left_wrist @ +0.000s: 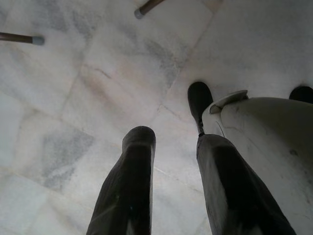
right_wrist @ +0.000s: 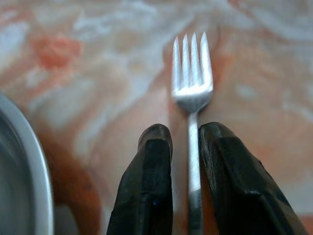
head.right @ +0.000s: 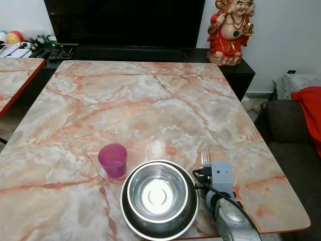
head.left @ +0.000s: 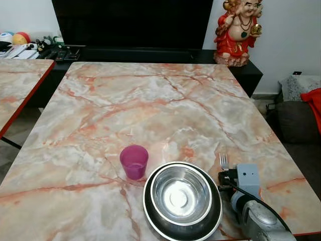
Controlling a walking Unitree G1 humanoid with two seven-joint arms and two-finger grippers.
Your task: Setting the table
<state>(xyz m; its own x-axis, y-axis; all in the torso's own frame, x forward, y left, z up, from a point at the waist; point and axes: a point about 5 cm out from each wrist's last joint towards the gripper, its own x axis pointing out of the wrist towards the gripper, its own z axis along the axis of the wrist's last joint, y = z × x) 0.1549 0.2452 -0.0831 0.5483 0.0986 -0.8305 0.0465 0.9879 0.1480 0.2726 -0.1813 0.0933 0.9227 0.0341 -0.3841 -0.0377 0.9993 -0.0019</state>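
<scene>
Two black fingers of my right gripper (right_wrist: pixel 185 147) stand on either side of the fork (right_wrist: pixel 192 93), close against its thin handle with only a sliver of gap on one side; I judge them closed on it or just about to let go, and I cannot tell for sure whether they bear on the metal. The fork lies flat on the table (head.left: pixel 150 100), tines pointing toward the far edge, just beside the right rim of the steel bowl (head.left: pixel 181 195). That bowl sits nested in a second, dark-rimmed one at the near edge, a little right of the middle. The purple cup (head.left: pixel 134 161) stands upright just beyond the bowls' left side, near but not touching them, as far as I can see.

The step in hand, as I read it, is laying the fork to the right of the bowl. To do it well I should keep the handle parallel to the table's right edge, let it rest fully on the marble before spreading my fingers, and open only slightly so neither fingertip drags the fork sideways. Then I should lift straight up and back, keeping my wrist clear of the bowl's rim, since a nudge there could slide the smooth steel.

My left gripper (left_wrist: pixel 178 166) hangs idle over the pale tiled floor (left_wrist: pixel 73 73), its fingers apart and holding nothing.
</scene>
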